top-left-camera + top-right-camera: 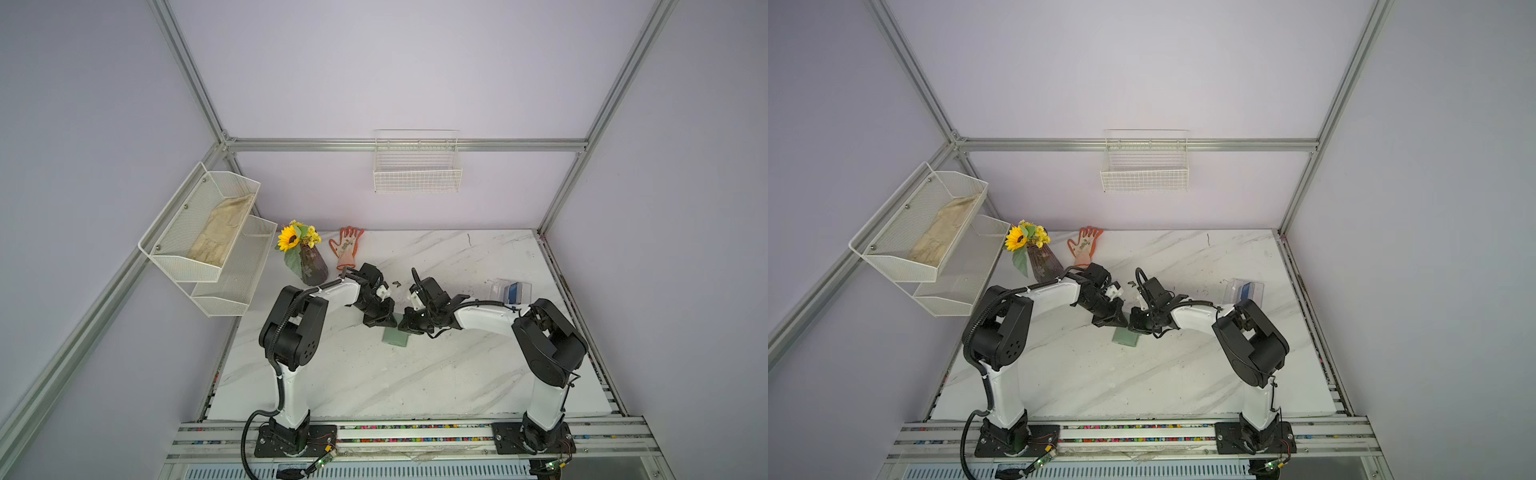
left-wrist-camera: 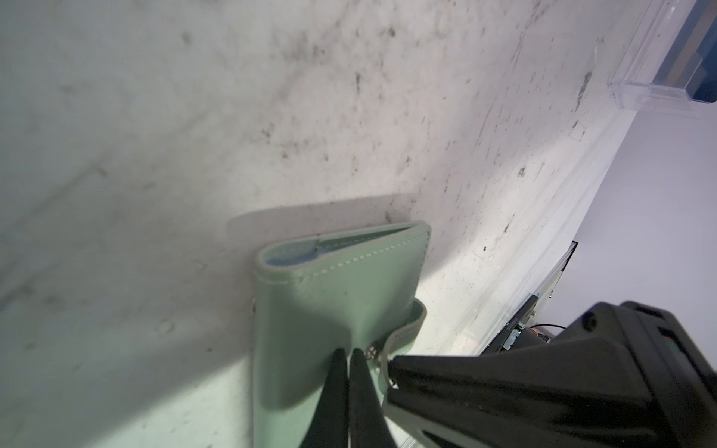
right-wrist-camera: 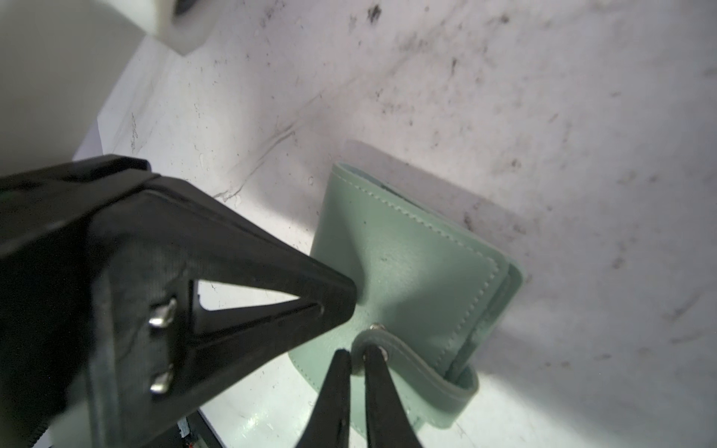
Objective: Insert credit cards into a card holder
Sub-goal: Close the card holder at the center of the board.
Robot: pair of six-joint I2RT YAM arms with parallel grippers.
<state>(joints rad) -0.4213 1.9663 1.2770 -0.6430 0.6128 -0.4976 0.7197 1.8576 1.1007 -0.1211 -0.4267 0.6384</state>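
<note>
The left gripper [image 2: 348, 351] has its two fingers shut tight together, with nothing between them. Its tips push down on the flat green cover of the card holder [image 2: 329, 302]. I think it does this to pin the card holder to the table [image 1: 374, 374], so it cannot slide or lift.

Just beside those tips is the right gripper [image 3: 357, 351]. Its fingers stand a tiny bit apart, and the round end of the snap tab [image 3: 419, 368] sits right at its tips. The tab bends up off the cover. A small silver stud [image 3: 374, 327] shows bare on the cover next to it, so the snap looks undone. I think the right gripper is there to pull the tab away so the card holder can open. I cannot tell if it is pinching the tab or only touching it.

The card holder lies folded shut under both grippers. Only a thin bit of blue sleeve [image 2: 287, 258] peeks out at the end far from the left gripper. The rest of the inside is hidden. In both top views the grippers cover a good part of it.

Well away from both grippers, out past the right one, sits a clear box [image 1: 498, 286] with a blue card [image 1: 516, 291] in it. It is small and blurry, so I cannot tell how many credit cards are inside. I see no black or pink card anywhere. No card is in a gripper yet, so the task looks near its start.
</note>
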